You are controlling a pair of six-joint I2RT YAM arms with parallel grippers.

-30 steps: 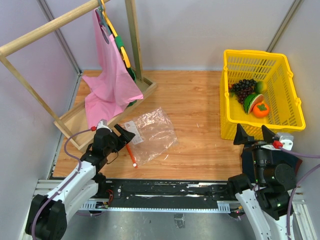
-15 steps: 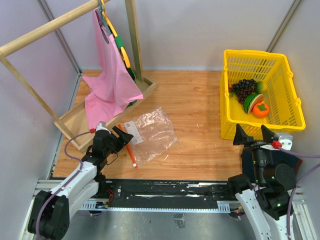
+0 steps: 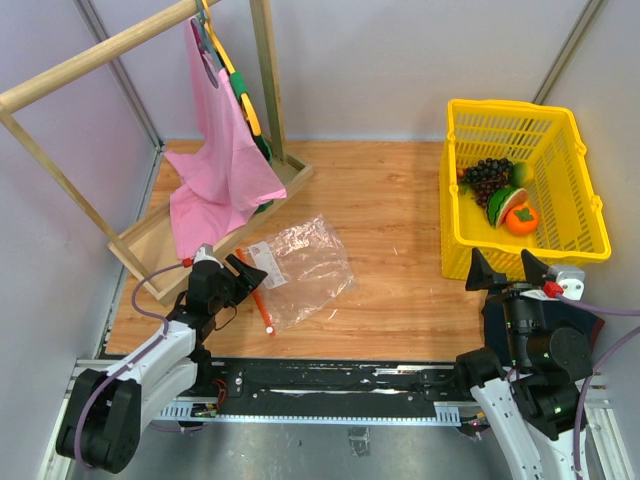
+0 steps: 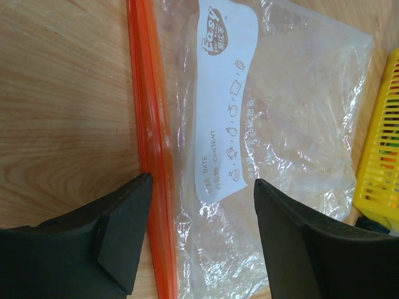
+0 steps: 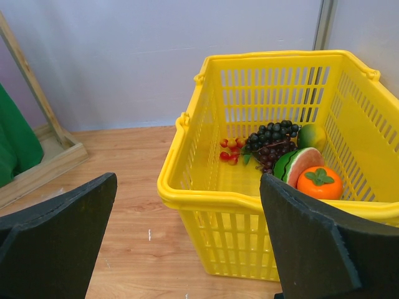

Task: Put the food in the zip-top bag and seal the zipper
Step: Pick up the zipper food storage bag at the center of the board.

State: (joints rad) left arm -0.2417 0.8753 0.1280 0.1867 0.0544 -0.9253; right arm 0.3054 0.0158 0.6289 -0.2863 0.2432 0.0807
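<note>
Jaws spread wide on left gripper and right gripper.

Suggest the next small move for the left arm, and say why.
Probably lower and close on the zipper edge of the zip-top bag. The left gripper hangs over that edge with jaws open; the bag lies flat and empty on the table, and the food sits in the yellow basket, so the mouth likely needs lifting open first.

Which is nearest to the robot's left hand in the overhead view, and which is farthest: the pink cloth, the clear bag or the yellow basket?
1. clear bag: right at the left hand, its orange edge under the open fingers.
2. pink cloth: hanging behind the hand, on the left side.
3. yellow basket: far across on the right.
</note>
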